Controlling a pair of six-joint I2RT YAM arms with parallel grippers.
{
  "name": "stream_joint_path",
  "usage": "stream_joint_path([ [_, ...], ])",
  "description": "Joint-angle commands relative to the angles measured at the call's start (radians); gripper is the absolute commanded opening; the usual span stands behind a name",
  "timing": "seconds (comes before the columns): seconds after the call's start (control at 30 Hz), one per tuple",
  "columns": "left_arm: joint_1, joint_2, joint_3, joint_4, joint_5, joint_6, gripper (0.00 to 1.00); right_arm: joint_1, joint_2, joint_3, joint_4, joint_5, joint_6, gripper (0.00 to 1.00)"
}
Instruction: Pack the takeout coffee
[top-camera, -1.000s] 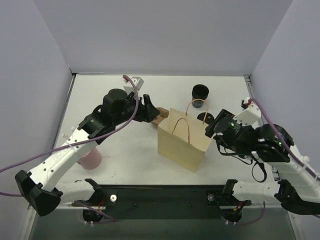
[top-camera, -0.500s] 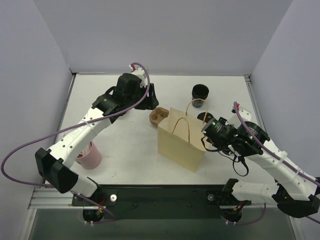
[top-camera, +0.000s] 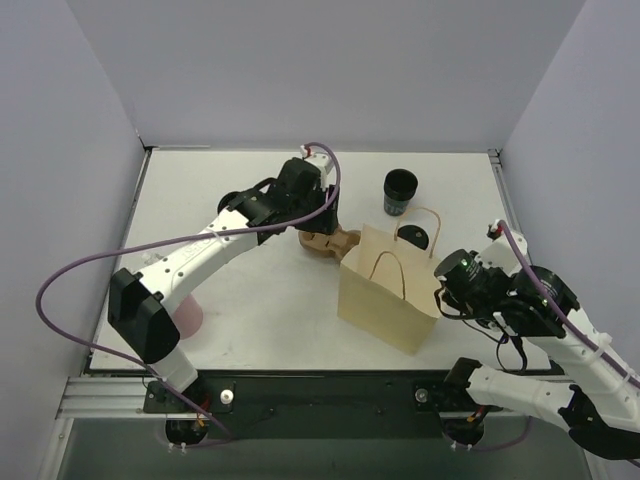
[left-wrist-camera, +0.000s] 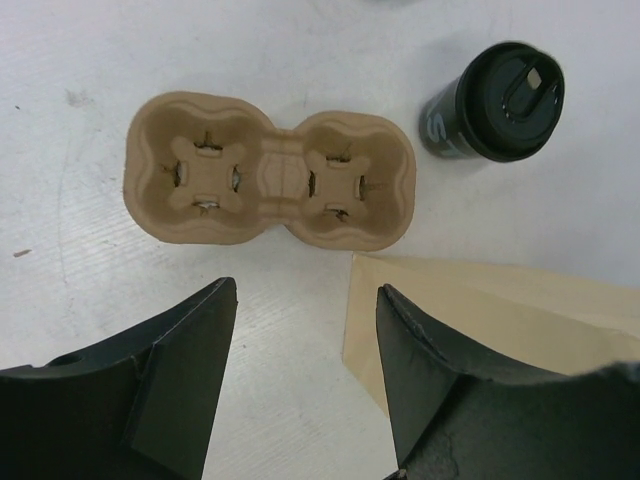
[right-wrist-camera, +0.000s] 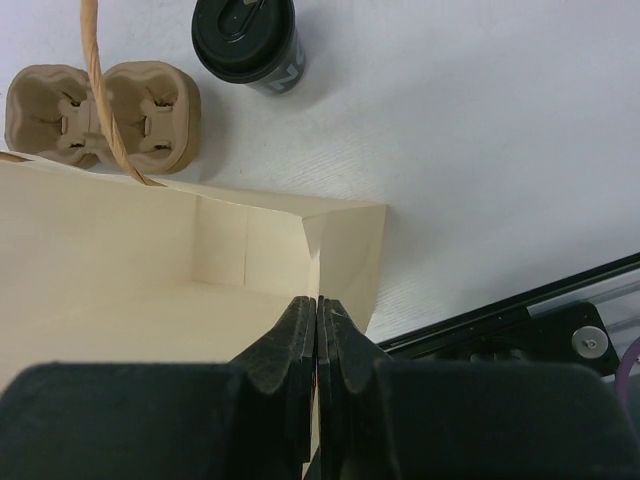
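Across the white bench (top-camera: 250, 290), from its near edge: two white arms reaching in, the left arm (top-camera: 200, 255) stretched toward the far middle, the right arm (top-camera: 540, 320) folded in from the right side. Right of centre, upright with mouth open and twine handles up — a tan paper bag (top-camera: 385, 300). At the bag's right-hand rim, the right gripper (right-wrist-camera: 318, 305), jaws pressed together and pinching the paper edge. Over bare bench just short of a brown pulp carrier (left-wrist-camera: 270, 180), the left gripper (left-wrist-camera: 305, 300), jaws spread. Carrier lying flat, two wells facing up, just beside the bag's far-left corner. Beyond the bag, near the carrier's right end but apart from it — the takeout coffee (left-wrist-camera: 495, 100), upright on the bench itself, black lid on. Close to the bag's far side, that lid shows as a black round piece (top-camera: 416, 238). Down at the left, half hidden under the left arm, a pink cup (top-camera: 186, 318).
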Motion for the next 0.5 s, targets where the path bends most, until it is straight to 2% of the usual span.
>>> stream_joint_path([
  [0.0, -0.019, 0.046, 0.009, 0.061, -0.024, -0.006, 0.67, -0.010, -0.025, -0.011, -0.181, 0.001, -0.041, 0.00],
  [0.2, -0.024, 0.121, -0.022, 0.158, 0.039, 0.015, 0.67, -0.012, -0.053, -0.006, -0.184, 0.002, -0.048, 0.00],
  [0.47, -0.024, 0.273, 0.046, 0.132, 0.071, 0.054, 0.68, -0.013, -0.062, -0.002, -0.187, 0.015, -0.054, 0.01],
])
